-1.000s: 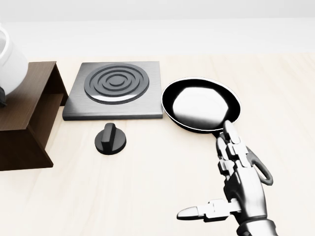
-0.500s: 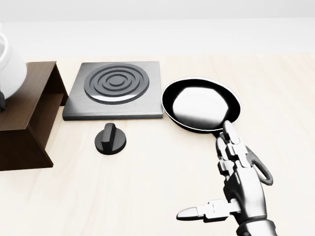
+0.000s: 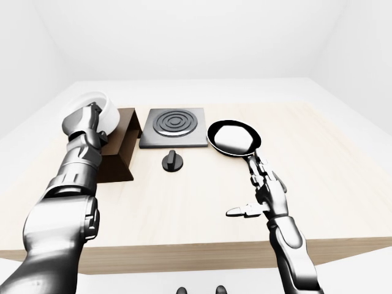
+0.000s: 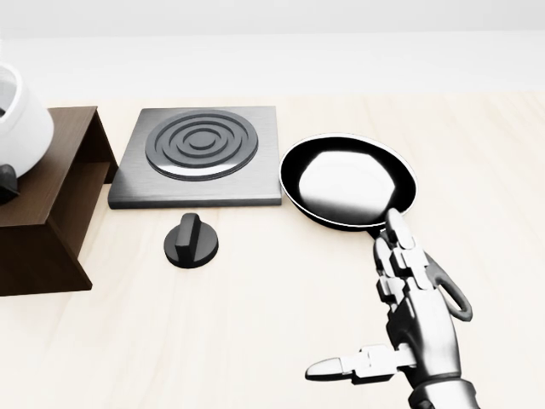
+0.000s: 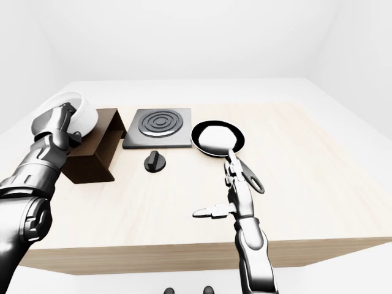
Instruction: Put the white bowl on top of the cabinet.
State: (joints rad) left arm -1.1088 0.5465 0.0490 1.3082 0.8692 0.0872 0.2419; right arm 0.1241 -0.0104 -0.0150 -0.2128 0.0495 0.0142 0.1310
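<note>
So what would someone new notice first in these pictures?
Probably the left hand holding the white bowl over the brown cabinet at the left of the left-eye view. Next, the glossy black pan beside the hotplate mid-table, with the open right hand poised over its handle.

The counter (image 3: 202,202) below me has a pale wood-grain top. Four items rest directly on it. A dark brown cabinet (image 3: 119,153) stands near its left edge. Just beside the cabinet, toward the far edge, lies a square grey hob plate (image 4: 203,155) with concentric rings. A black knob (image 4: 191,241) sits apart from the plate, on the side toward the near edge. A black frying pan (image 4: 349,181) lies against the plate's right side, handle pointing toward the near edge.
</note>
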